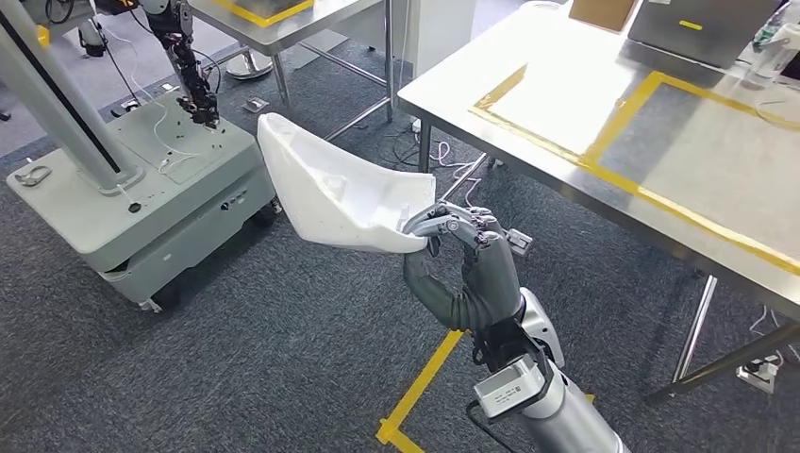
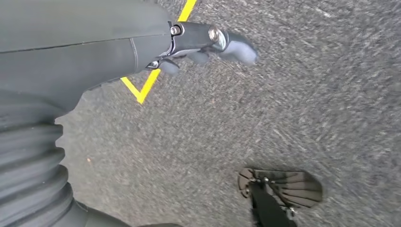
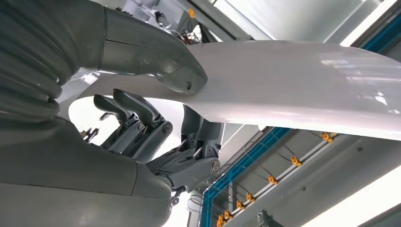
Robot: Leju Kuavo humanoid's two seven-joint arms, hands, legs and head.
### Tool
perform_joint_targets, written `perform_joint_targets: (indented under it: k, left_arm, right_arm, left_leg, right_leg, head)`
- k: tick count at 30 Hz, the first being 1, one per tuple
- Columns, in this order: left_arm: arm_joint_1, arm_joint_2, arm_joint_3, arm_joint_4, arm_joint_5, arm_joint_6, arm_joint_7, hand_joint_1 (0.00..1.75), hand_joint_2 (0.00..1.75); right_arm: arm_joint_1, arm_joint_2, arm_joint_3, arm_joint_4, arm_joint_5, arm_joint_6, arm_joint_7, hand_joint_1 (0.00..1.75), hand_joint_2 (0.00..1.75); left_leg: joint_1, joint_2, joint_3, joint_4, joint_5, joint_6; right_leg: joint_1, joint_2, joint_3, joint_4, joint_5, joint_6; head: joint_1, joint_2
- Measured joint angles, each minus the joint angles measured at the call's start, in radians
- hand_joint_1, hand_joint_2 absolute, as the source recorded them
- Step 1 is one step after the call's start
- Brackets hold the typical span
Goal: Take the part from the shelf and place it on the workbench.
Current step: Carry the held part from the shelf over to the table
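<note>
the right hand (image 1: 464, 247), dark grey with jointed metal-and-plastic fingers, is clamped on the near end of the part (image 1: 332, 187), a smooth white moulded plastic shell, long and curved like a scoop, with a thin rim and a hollow inner face. in the right wrist view the thick grey thumb (image 3: 175, 71) presses on the part's (image 3: 293, 80) glossy outer surface while the darker fingers (image 3: 142, 123) curl under its edge. the part is held in the air over the dark speckled carpet (image 1: 236, 359), off the workbench (image 1: 604, 142) and just beyond that bench's near-left corner, its far tip pointing toward a pale grey wheeled machine base (image 1: 141, 198) with rounded corners.

the workbench is brushed stainless steel, glaring in the light, with yellow tape (image 1: 623, 132) marking rectangular outlines on its top; thin metal legs stand under it. more yellow tape (image 1: 420, 387) lies in an angle on the carpet by the silver right forearm.

the left hand (image 2: 203, 42) hangs above the rough grey carpet (image 2: 283, 109), its ribbed cover in the foreground and its dark fingers lightly bent and apart, holding nothing.
</note>
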Motion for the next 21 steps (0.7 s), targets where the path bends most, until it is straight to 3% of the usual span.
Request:
perform_joint_targets:
  k: [1,2,3,5,7,8,10,12,14,15,16,18,20,21]
  left_arm:
    - [-0.001,0.0,0.001,0.0,-0.001,-0.001,0.0,0.0,1.75]
    - [-0.002,0.0,0.001,0.0,-0.002,-0.001,0.0,0.0,1.75]
    - [-0.003,0.0,0.002,0.0,-0.002,-0.001,0.001,0.0,1.75]
    - [-0.002,0.0,0.002,0.0,-0.003,-0.002,0.001,0.0,1.75]
    - [0.0,0.0,0.003,0.0,-0.003,-0.002,0.002,0.0,1.75]
    - [0.0,0.0,0.003,0.0,-0.003,-0.002,0.002,0.0,1.75]
    - [-0.003,0.0,0.003,0.0,-0.003,-0.002,0.002,0.0,1.75]
    - [-0.005,-0.001,0.003,0.0,-0.003,-0.001,0.002,0.0,1.75]
    - [-0.005,-0.002,0.003,0.0,-0.003,0.0,0.002,0.0,1.75]
    - [-0.005,-0.003,0.003,0.0,-0.003,0.001,0.002,0.0,1.75]
    - [-0.006,-0.004,0.003,-0.001,-0.003,0.001,0.003,0.0,1.75]
    - [-0.007,-0.003,0.003,-0.001,-0.003,0.002,0.003,0.0,1.75]
    - [-0.006,-0.003,0.004,-0.001,-0.003,0.002,0.002,0.0,1.75]
    - [-0.004,-0.003,0.004,0.0,-0.003,0.002,0.003,0.0,1.75]
  right_arm:
    - [0.002,0.0,0.0,0.0,0.0,-0.001,0.0,1.75,1.75]
    - [0.004,0.0,0.0,0.0,0.001,-0.002,0.001,1.75,1.75]
    - [0.004,0.0,0.0,0.0,0.001,-0.002,0.001,1.75,1.75]
    - [0.005,0.0,0.001,0.0,0.003,-0.002,0.001,1.75,1.75]
    - [0.005,0.0,0.002,0.001,0.004,-0.001,0.001,1.75,1.75]
    - [0.005,0.0,0.003,0.002,0.004,0.0,0.001,1.75,1.75]
    - [0.003,0.0,0.003,0.003,0.004,0.001,0.001,1.75,1.75]
    - [-0.001,0.0,0.003,0.003,0.004,0.001,-0.001,1.75,1.75]
    - [-0.002,0.0,0.003,0.003,0.004,0.001,-0.002,1.75,1.75]
    - [-0.001,0.0,0.003,0.003,0.004,0.001,-0.002,1.75,1.75]
    - [0.0,0.0,0.003,0.003,0.003,0.001,-0.002,1.75,1.75]
    - [0.0,0.0,0.004,0.003,0.003,0.001,-0.003,1.75,1.75]
    - [-0.001,0.0,0.004,0.004,0.003,0.002,-0.003,1.75,1.75]
    - [0.0,0.0,0.004,0.004,0.003,0.003,-0.002,1.75,1.75]
  left_leg:
    - [0.0,0.014,0.0,-0.003,0.003,0.008]
    - [0.0,0.027,0.0,-0.006,0.007,0.016]
    - [0.0,0.041,0.0,-0.01,0.01,0.023]
    - [-0.006,0.07,-0.001,-0.011,0.011,0.032]
    - [-0.012,0.101,-0.002,-0.011,0.01,0.035]
    - [-0.014,0.116,-0.002,-0.011,0.01,0.036]
    - [-0.016,0.142,-0.001,-0.011,0.009,0.036]
    - [-0.02,0.163,0.002,-0.01,0.006,0.033]
    - [-0.022,0.18,0.006,-0.011,0.005,0.025]
    - [-0.022,0.189,0.007,-0.012,0.005,0.02]
    - [-0.021,0.192,0.007,-0.012,0.003,0.014]
    - [-0.019,0.157,-0.005,0.017,-0.021,0.003]
    - [-0.016,0.1,-0.049,0.122,-0.081,-0.005]
    - [-0.015,0.086,-0.079,0.188,-0.11,-0.007]
  right_leg:
    - [-0.001,-0.001,-0.003,0.001,0.001,0.006]
    - [0.0,-0.019,-0.011,0.012,-0.006,0.01]
    - [0.003,-0.047,-0.026,0.042,-0.025,0.012]
    - [0.007,-0.108,-0.078,0.156,-0.086,0.014]
    - [0.008,-0.125,-0.12,0.257,-0.124,0.013]
    - [0.009,-0.128,-0.117,0.262,-0.119,0.011]
    - [0.014,-0.145,-0.058,0.168,-0.071,0.002]
    - [0.026,-0.19,0.013,0.045,-0.035,-0.013]
    - [0.035,-0.208,0.034,-0.001,-0.029,-0.025]
    - [0.036,-0.197,0.031,-0.003,-0.025,-0.029]
    - [0.034,-0.186,0.031,-0.006,-0.021,-0.034]
    - [0.025,-0.165,0.033,-0.016,-0.012,-0.045]
    - [0.019,-0.144,0.033,-0.021,-0.007,-0.052]
    - [0.018,-0.132,0.032,-0.02,-0.006,-0.053]
  head:
    - [0.0,0.0]
    - [0.002,0.0]
    - [0.004,0.0]
    - [0.007,0.0]
    - [0.007,0.0]
    - [0.007,0.0]
    - [0.007,0.0]
    - [0.007,0.0]
    - [0.007,0.0]
    - [0.007,0.0]
    - [0.007,0.0]
    - [0.006,0.0]
    - [0.004,0.0]
    - [0.003,0.0]
